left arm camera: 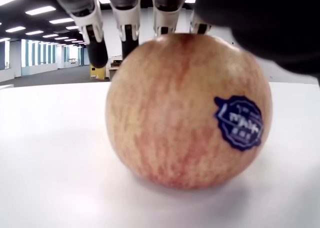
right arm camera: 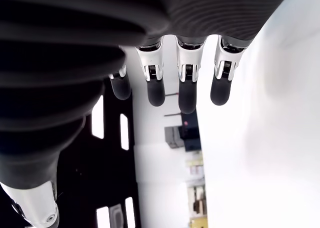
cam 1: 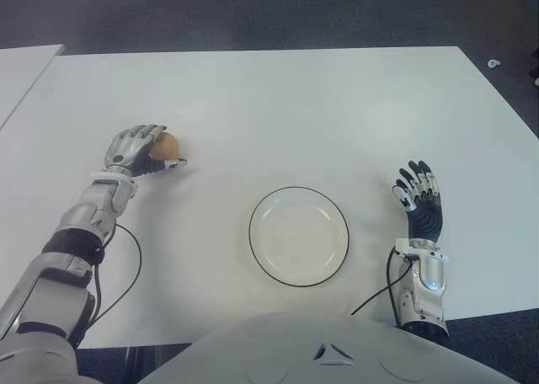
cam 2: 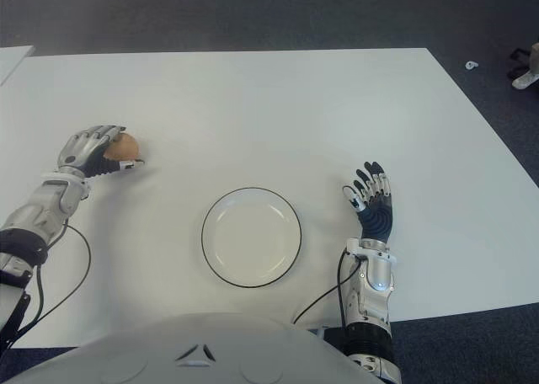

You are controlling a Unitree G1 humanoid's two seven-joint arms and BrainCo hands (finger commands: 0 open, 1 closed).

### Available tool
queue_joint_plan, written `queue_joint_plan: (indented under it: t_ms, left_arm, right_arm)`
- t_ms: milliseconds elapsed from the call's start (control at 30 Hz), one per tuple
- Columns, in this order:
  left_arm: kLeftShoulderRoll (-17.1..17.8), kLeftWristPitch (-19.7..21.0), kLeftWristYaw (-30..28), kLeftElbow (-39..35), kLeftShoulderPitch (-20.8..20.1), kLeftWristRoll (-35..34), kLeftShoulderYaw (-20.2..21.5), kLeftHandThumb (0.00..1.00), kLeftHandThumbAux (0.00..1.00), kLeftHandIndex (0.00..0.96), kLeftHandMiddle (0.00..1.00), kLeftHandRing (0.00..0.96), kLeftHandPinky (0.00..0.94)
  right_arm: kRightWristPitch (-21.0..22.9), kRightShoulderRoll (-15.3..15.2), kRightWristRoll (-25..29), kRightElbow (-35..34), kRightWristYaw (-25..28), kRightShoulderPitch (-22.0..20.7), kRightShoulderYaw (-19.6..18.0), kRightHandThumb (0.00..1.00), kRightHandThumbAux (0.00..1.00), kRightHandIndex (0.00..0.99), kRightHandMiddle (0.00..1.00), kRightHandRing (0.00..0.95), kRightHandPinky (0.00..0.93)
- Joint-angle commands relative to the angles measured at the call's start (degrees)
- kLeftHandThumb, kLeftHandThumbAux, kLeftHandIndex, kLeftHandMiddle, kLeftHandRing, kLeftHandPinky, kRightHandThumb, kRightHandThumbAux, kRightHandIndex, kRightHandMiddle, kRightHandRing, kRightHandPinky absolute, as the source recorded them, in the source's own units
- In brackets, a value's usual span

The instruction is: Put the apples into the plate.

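One reddish-yellow apple (cam 1: 169, 145) with a blue sticker (left arm camera: 239, 123) stands on the white table (cam 1: 295, 106) at the left. My left hand (cam 1: 137, 152) is around it from the left side, fingers (left arm camera: 131, 29) still nearly spread along its far side, and the apple's base touches the table. The white plate (cam 1: 299, 237) with a thin dark rim lies near the front middle and holds nothing. Right of the plate my right hand (cam 1: 418, 190) shows with its fingers (right arm camera: 186, 90) spread, holding nothing. I see no other apple.
A second white table (cam 1: 21, 72) adjoins at the far left. Black cables (cam 1: 126, 270) trail from both forearms near the front edge. Dark carpet lies beyond the table, with a small white object (cam 1: 494, 63) on it at the far right.
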Motion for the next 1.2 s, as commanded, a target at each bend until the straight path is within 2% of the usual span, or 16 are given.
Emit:
queue_joint_plan:
  t_ms: [33,400,1033,1100,1200]
  left_arm:
    - [-1.06,-0.7,0.5,3.51,-1.21,0.25,-1.45,0.286,0.252,0.12,0.146,0.142,0.167]
    - [-2.95,-1.96,1.82,10.38,-3.94,-0.22,-3.28,0.299,0.26,0.125,0.151,0.149,0.175]
    - [-4.2,-3.17,3.42,16.49,-6.3,-1.44,-4.62,0.327,0.268,0.131,0.156,0.151,0.175]
    - [-4.37,-3.49,3.78,17.14,-6.45,-1.61,-4.6,0.347,0.282,0.217,0.248,0.24,0.272]
    - [-4.43,-3.74,4.04,17.64,-6.65,-1.72,-4.77,0.357,0.288,0.258,0.291,0.282,0.318]
  right_arm:
    - [5.03,2.24,-0.18,3.72,-0.5,5.3,0.85,0.399,0.677,0.09,0.14,0.153,0.191]
    - [5.11,2.14,-0.61,2.51,-1.22,6.11,0.97,0.367,0.668,0.087,0.144,0.162,0.201]
    - [5.74,1.81,-0.17,1.65,-1.14,6.63,0.69,0.358,0.658,0.087,0.149,0.178,0.222]
    - [5.83,1.75,-0.17,1.54,-1.13,6.69,0.64,0.352,0.659,0.083,0.149,0.18,0.221]
    - [5.9,1.75,-0.18,1.47,-1.13,6.71,0.62,0.349,0.659,0.082,0.149,0.18,0.221]
